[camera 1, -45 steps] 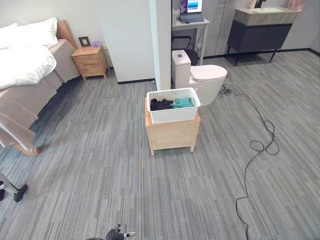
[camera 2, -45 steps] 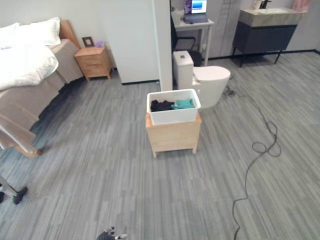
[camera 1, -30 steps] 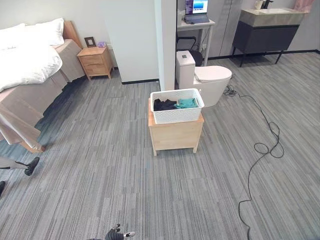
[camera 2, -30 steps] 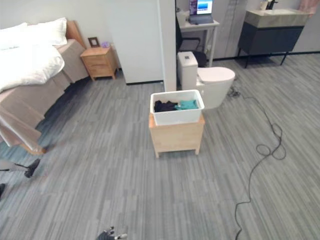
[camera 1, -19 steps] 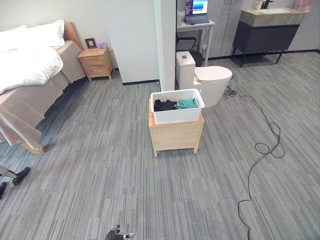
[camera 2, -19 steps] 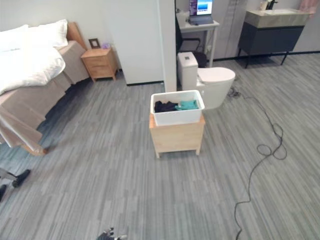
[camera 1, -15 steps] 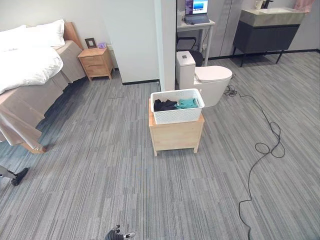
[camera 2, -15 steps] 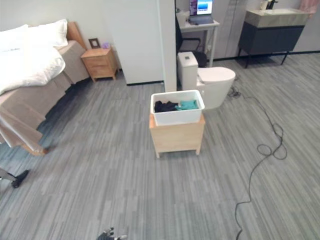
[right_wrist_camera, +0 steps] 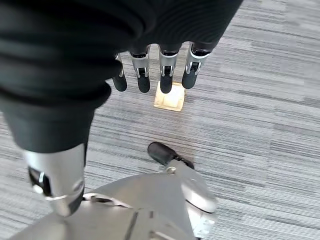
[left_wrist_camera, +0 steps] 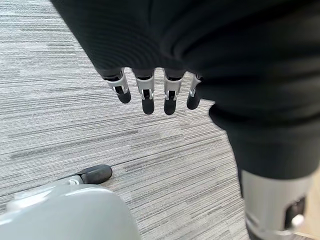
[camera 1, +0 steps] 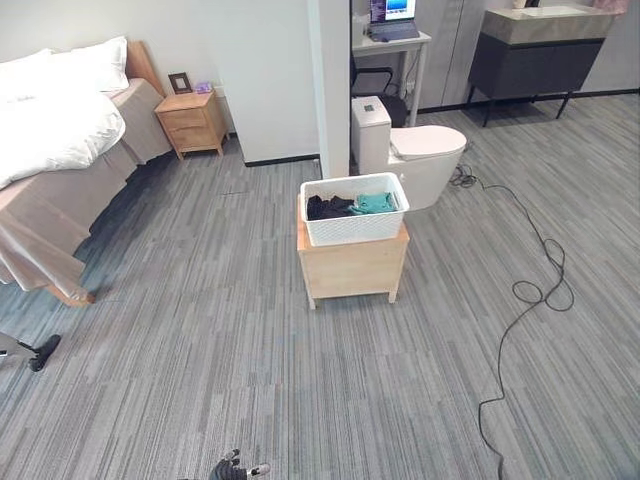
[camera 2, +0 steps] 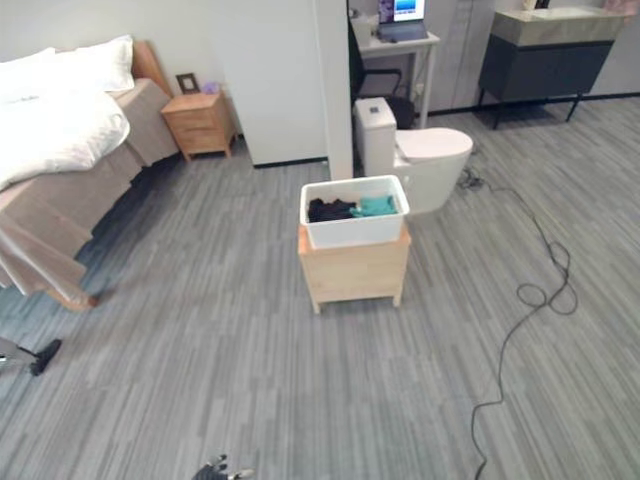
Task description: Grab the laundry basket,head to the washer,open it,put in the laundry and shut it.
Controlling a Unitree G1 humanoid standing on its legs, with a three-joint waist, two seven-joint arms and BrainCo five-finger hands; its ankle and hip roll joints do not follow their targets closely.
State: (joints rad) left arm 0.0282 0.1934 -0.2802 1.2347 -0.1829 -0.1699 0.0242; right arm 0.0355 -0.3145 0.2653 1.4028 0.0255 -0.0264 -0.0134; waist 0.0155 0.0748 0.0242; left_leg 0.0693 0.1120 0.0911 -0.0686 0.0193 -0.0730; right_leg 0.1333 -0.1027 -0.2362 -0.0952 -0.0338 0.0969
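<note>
A white laundry basket (camera 1: pixel 353 227) stands on a low wooden stand (camera 1: pixel 351 271) in the middle of the room, some way ahead of me. Black and teal laundry (camera 1: pixel 346 205) lies inside it. My left hand (left_wrist_camera: pixel 157 96) hangs over the grey floor with its fingers straight and nothing in it. My right hand (right_wrist_camera: pixel 155 75) hangs the same way, open and holding nothing. Both hands are far from the basket. Dark-tipped fingers of the left hand (camera 1: pixel 233 467) peek in at the bottom edge of the left eye view.
A white toilet (camera 1: pixel 415 158) stands just behind the basket, beside a white wall pillar (camera 1: pixel 328 85). A bed (camera 1: pixel 55 160) and a wooden nightstand (camera 1: pixel 191 122) are at the left, a desk with a laptop (camera 1: pixel 391 35) and a dark vanity (camera 1: pixel 545 45) at the back. A grey thing with a dark tip (camera 1: pixel 42 351) shows at the left edge.
The whole picture has shifted slightly, so the camera has moved. The grey thing with a dark tip at the left edge has changed place. Basket and stand stay put; both hands stay low.
</note>
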